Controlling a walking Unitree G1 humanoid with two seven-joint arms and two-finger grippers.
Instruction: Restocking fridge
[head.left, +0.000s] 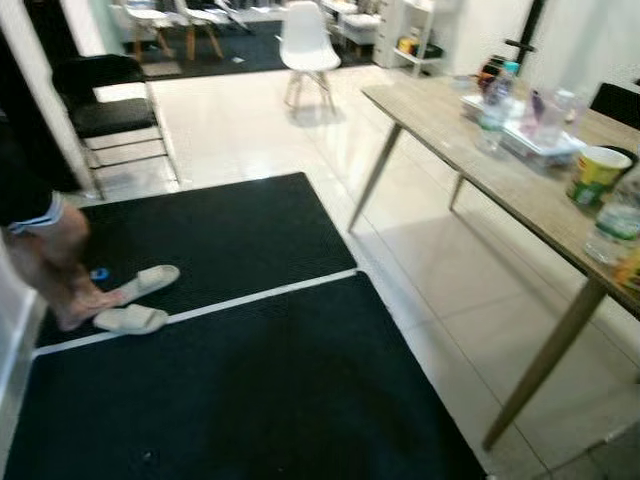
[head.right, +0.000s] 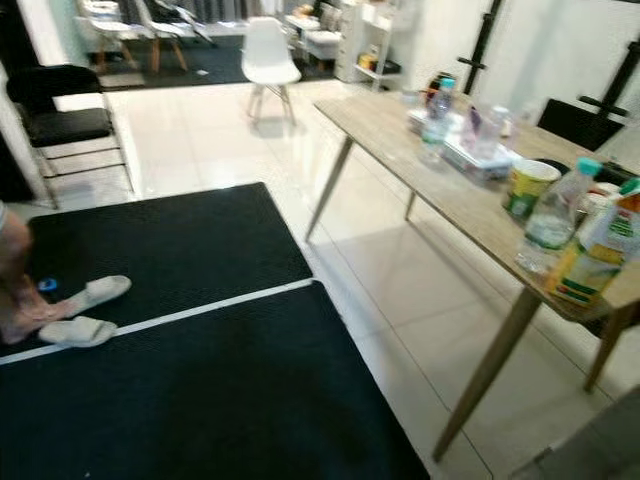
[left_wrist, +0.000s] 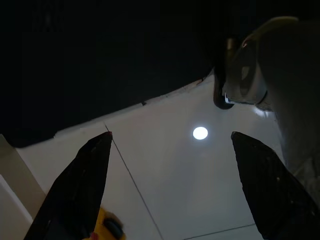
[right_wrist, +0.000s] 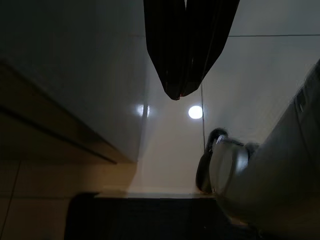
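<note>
Black mats (head.left: 220, 390) on pale tile floor (head.left: 250, 120), split by a white strip. Wooden table (head.right: 400, 130) to the right on slanted legs. On it: clear water bottle (head.right: 552, 222) near the front edge, yellow-labelled bottle (head.right: 600, 250) just beside, green-and-yellow cup (head.right: 527, 187) behind, another bottle (head.right: 437, 112) and a tray of clutter (head.right: 480, 150) further back. No fridge to be made out.

At the left edge, a person's bare legs (head.left: 50, 260) on the mat, white slippers (head.left: 135, 300) by the feet. Black chair (head.left: 100, 100) behind; white chair (head.left: 305, 45) at the back of the room.

Left gripper (left_wrist: 175, 185) hanging over tile beside the mat edge, fingers (left_wrist: 75, 190) spread wide, holding nothing; something small and yellow (left_wrist: 107, 227) by one finger, too blurred to name. Right gripper (right_wrist: 182, 92) hanging over tile, fingers (right_wrist: 167, 45) pressed together, nothing between them.
</note>
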